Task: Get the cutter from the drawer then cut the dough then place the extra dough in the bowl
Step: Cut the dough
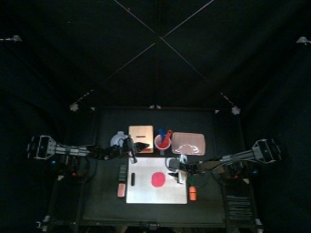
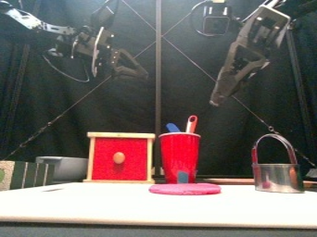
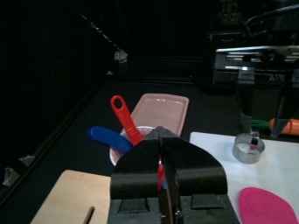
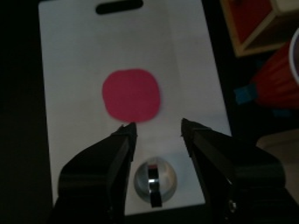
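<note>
Dim booth — light from above (glare in front view) — board (image 1: 170,193) bright.

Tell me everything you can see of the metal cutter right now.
The cutter is a round band of shiny metal with a flat strap handle arched over it. It stands upright on the white board, toward the end away from the grip hole, apart from the pink dough. Nothing grips it: the right hand hangs open above it, clear of the handle in the front view.
</note>
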You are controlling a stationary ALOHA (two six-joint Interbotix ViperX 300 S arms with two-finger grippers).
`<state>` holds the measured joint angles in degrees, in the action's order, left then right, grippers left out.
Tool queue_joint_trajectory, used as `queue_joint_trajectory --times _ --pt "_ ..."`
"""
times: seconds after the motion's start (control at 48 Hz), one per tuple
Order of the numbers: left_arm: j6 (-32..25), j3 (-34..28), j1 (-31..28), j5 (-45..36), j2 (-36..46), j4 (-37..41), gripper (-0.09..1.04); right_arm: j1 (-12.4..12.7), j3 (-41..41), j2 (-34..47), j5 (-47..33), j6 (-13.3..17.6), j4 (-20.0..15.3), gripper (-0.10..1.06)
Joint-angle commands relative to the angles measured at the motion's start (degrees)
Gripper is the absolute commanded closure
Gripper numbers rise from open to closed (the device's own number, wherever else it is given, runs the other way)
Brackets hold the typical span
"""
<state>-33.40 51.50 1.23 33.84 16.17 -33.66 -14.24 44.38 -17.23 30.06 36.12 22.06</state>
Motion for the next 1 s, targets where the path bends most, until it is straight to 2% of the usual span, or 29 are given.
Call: queue_joint_trajectory --times 0.021,0.104,0.229,0.542,0.646,0.854,1.0 --pt "0.1 0.1 2.6 3.1 0.5 -0.2 0.61 -1.7 0.4 -1.0 2.0 -0.4 -1.6 0.10" --pt "0.3 0.9 5.3 4.9 0.1 -0.4 0.61 -2.4 1.6 -0.7 1.3 -0.4 -2.2 0.10" --pt "0.4 1.8 8.6 7.5 -1.1 -1.7 0.61 -2.0 3.2 -0.1 1.1 -0.5 -1.8 0.10" --pt "0.4 1.6 9.8 7.7 -3.6 -4.0 0.61 -0.2 4.2 2.6 -2.8 -0.5 -0.6 0.11" --pt "0.4 1.6 9.8 7.7 -4.4 -4.0 0.61 0.2 4.2 4.0 -3.3 -0.5 -0.6 0.19" --pt "0.4 1.8 9.8 7.7 -6.1 -4.7 0.61 0.5 2.1 5.0 -3.6 -0.4 -0.5 0.44" --pt "0.3 2.3 10.4 7.7 -7.3 -6.1 0.61 0.2 -2.7 5.4 -3.6 -0.1 -0.8 0.47"
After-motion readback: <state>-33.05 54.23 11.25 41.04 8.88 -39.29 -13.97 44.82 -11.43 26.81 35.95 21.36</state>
